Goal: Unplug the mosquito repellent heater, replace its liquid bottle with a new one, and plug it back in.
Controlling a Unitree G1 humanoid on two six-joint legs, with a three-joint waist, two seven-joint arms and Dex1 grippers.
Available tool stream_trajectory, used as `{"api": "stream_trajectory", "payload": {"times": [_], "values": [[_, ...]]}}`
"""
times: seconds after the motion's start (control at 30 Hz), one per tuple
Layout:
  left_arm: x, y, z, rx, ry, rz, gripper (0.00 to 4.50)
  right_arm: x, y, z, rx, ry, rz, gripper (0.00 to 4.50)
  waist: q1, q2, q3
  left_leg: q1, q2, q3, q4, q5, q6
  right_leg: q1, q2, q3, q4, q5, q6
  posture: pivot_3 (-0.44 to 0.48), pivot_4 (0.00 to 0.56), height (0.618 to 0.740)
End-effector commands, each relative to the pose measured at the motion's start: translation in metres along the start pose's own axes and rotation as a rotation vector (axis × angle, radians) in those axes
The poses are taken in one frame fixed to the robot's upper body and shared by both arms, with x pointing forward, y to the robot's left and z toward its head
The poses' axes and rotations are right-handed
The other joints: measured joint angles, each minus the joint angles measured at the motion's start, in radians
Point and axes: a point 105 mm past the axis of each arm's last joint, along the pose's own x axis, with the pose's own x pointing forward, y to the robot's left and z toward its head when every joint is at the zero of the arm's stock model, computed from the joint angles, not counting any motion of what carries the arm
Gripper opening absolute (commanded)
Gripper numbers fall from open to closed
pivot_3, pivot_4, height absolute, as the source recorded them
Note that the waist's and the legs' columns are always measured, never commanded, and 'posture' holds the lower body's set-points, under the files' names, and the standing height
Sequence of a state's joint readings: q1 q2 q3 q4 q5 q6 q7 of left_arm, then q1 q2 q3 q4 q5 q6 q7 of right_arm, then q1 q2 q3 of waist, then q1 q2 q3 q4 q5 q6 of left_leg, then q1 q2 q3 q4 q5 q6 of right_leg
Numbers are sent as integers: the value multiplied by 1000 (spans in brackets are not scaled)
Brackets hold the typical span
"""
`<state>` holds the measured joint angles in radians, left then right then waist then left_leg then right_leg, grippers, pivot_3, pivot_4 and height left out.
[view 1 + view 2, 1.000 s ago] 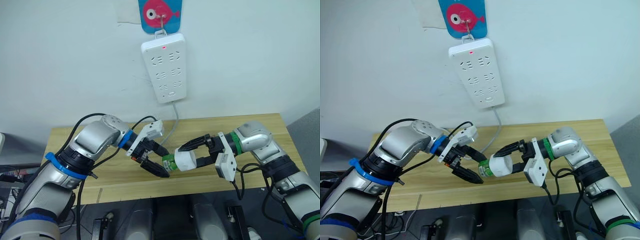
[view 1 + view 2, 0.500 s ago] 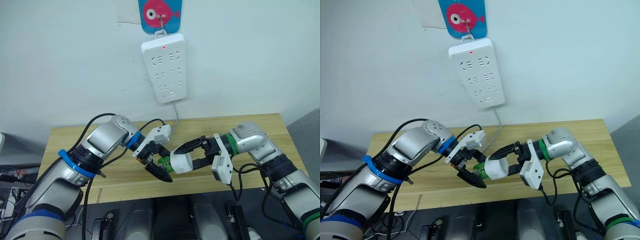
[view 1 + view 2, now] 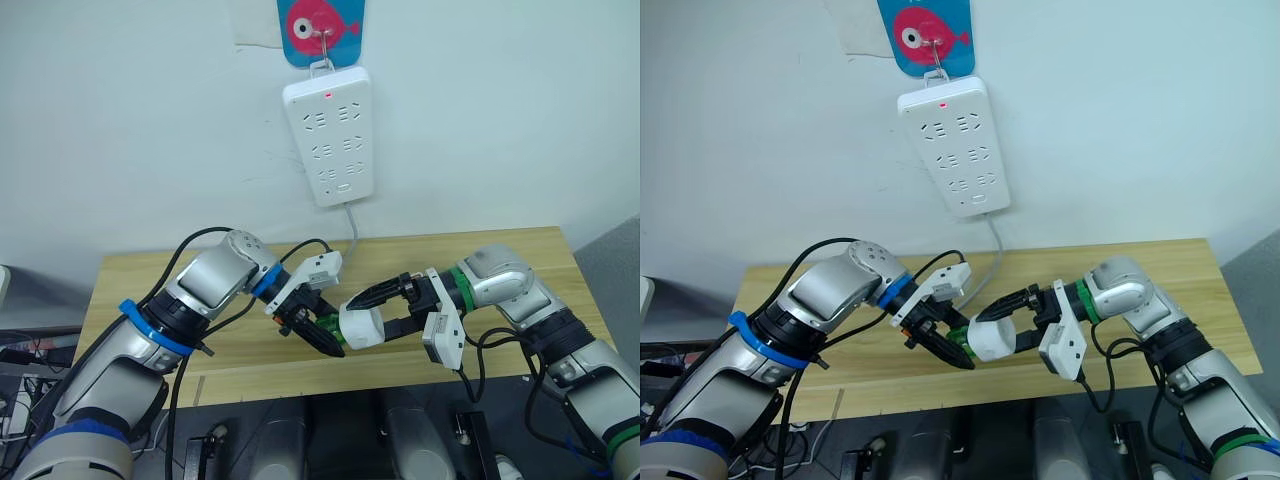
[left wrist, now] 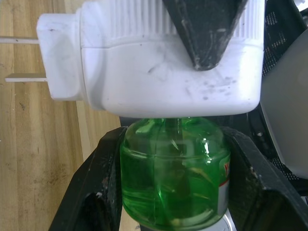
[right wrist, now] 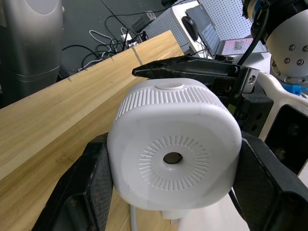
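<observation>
Right gripper (image 3: 385, 312) is clamped on the mosquito repellent heater (image 3: 361, 326) — one black finger on each side of its white body — holding it in the air above the wooden table (image 3: 500, 250), its vent hole facing that wrist. Left gripper (image 3: 322, 332) meets it from the other side, its fingers (image 4: 94, 192) closed around the green liquid bottle (image 4: 174, 173) fixed under the heater. On the wall behind hangs a white power strip (image 3: 329, 132) — red light on.

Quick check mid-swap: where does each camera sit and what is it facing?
Head pair: looks forward and down at the bench and power strip, both arms in view.
Left wrist: looks along the left gripper, jaws closed on the green bottle.
Right wrist: looks along the right gripper clamping the heater.
Both wrist views share the heater.
</observation>
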<state>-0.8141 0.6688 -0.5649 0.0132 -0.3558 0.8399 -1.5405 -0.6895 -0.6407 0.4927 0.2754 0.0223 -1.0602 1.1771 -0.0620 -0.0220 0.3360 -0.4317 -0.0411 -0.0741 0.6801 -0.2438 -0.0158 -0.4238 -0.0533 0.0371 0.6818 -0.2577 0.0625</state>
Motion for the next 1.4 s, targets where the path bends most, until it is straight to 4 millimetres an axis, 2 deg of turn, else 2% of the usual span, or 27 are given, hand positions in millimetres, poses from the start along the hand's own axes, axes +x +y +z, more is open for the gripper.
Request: {"api": "stream_trajectory", "payload": {"times": [0.03,0.13,0.27,0.4,0.47,0.57,0.63,0.73,0.87,0.97,1.03,1.4], "values": [[7,-6,-1,21,5,-27,2265,-5,-10,8,-24,-16,-34,3688,-1,0,0,0,0,0,0,0,0,0,0,0,0,0,0,-78,283,740],[7,-7,-2,34,-18,-25,2265,-15,-5,8,17,4,-23,4474,-1,0,0,0,0,0,0,0,0,0,0,0,0,0,0,-84,284,740],[7,-3,-4,39,-39,5,2265,-29,0,11,68,30,-27,4474,-2,0,0,0,0,0,0,0,0,0,0,0,0,0,0,-105,289,740],[5,8,11,142,-169,118,2265,-54,9,14,199,121,-66,4474,2,0,0,0,-1,0,0,0,0,1,-1,0,-1,0,0,-120,292,740],[4,6,26,286,-277,163,2265,-66,15,16,353,181,-147,4474,4,0,0,0,-1,0,1,0,1,1,-2,0,-1,0,0,-126,292,740],[1,16,39,341,-455,358,2265,-80,17,22,794,272,-455,4474,5,1,0,-1,0,-2,0,0,1,1,-3,1,-1,0,0,-155,297,740],[3,16,39,395,-517,449,2265,-79,15,32,1044,286,-669,4474,1,1,-1,-1,1,-2,0,0,1,2,-3,3,-1,0,-1,-167,300,740],[3,15,45,481,-594,585,2265,-73,13,44,1288,294,-893,4474,-17,0,-1,0,1,-1,0,-3,5,2,-2,5,0,0,-1,-183,308,740],[5,22,52,505,-677,727,2265,-64,4,45,1382,330,-1075,4474,-24,-1,-2,0,1,-1,0,-3,5,3,-2,5,0,2,0,-204,310,740],[9,26,59,536,-716,791,2265,-52,-4,45,1514,259,-1198,4474,-25,-2,-3,0,1,-1,0,-3,5,3,-2,4,0,2,0,-208,307,740],[12,28,63,537,-743,811,2265,-49,-8,43,1550,247,-1265,4474,-26,-2,-3,0,1,-1,0,-3,5,3,-1,3,-1,2,0,-210,305,740],[20,24,70,516,-815,776,2265,-38,-31,34,1535,190,-1344,4474,-29,-2,-4,0,0,1,0,-3,5,2,0,2,-1,2,0,-207,286,740]]}}
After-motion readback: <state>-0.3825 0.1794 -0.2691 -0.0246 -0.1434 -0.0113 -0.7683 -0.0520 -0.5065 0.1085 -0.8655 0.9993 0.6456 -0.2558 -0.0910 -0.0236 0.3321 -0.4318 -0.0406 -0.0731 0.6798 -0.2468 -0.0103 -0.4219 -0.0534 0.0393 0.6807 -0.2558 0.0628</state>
